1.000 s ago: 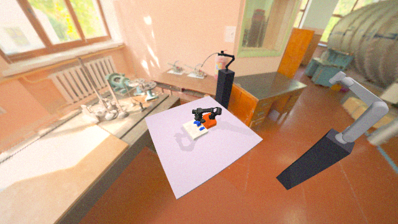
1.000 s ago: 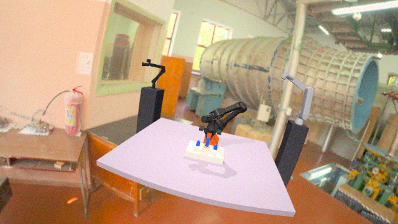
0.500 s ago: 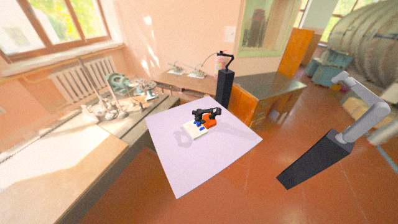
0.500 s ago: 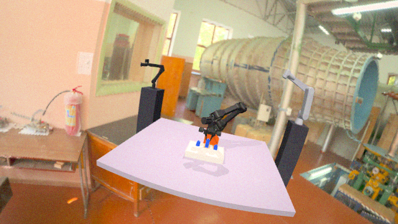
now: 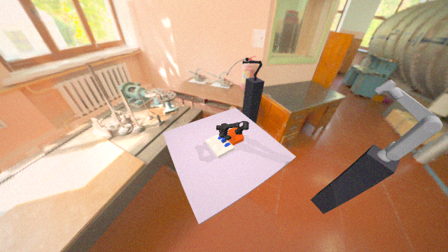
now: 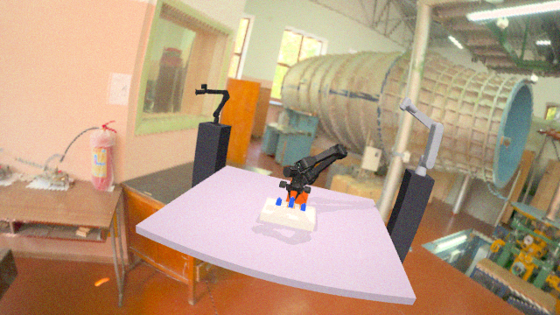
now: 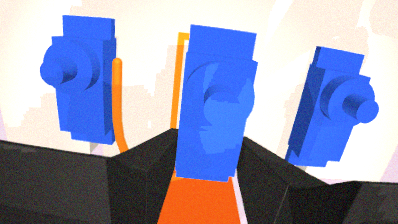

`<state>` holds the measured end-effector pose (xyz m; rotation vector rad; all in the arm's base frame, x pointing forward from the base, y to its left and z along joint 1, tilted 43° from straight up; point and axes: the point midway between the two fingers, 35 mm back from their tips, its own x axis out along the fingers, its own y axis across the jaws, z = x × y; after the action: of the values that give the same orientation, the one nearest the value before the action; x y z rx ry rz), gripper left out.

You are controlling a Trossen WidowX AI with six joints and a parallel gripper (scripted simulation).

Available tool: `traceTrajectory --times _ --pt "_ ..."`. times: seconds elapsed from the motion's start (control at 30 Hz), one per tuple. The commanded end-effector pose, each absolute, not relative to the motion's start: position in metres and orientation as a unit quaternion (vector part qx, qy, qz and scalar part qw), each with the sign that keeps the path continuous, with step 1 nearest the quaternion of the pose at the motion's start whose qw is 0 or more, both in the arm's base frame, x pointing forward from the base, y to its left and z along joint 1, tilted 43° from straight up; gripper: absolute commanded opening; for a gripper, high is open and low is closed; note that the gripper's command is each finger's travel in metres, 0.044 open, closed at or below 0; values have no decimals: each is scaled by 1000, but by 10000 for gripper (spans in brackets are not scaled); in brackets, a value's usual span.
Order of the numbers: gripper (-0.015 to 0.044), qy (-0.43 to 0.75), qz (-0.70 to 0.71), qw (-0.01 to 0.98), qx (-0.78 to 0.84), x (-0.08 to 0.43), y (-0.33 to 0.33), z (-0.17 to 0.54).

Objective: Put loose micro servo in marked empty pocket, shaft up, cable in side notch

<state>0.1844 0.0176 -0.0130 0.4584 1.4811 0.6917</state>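
The gripper (image 5: pixel 223 138) (image 6: pixel 291 199) (image 7: pixel 210 145) is shut on the loose blue micro servo (image 6: pixel 291 203) (image 7: pixel 217 105), one finger on each side. The servo looks larger than its neighbours in the wrist view, so it is above the off-white deck (image 5: pixel 218 151) (image 6: pixel 286 219). Its round output shaft faces the wrist camera. A yellow-orange pocket outline (image 7: pixel 176 90) shows along its left side; the rest is hidden beneath it. An orange cable (image 7: pixel 117 95) runs between it and the left servo, its lower end hidden behind the left finger. Whether ears touch the deck cannot be seen.
A blue servo stands on each side, the left one (image 6: pixel 278 201) (image 7: pixel 85 100) and the right one (image 6: pixel 303 207) (image 7: pixel 330 110), close to the fingers. An orange block (image 5: pixel 237 138) (image 7: pixel 200 205) is behind the deck. The pale table (image 5: pixel 210 189) (image 6: pixel 197 223) carries everything.
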Motion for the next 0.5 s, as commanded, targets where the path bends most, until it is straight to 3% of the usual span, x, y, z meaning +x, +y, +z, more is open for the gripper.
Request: traceTrajectory --times 0.0,0.47 --pt "0 653 305 662 206 185 20 -16" --pt "0 653 305 661 206 184 28 -24"
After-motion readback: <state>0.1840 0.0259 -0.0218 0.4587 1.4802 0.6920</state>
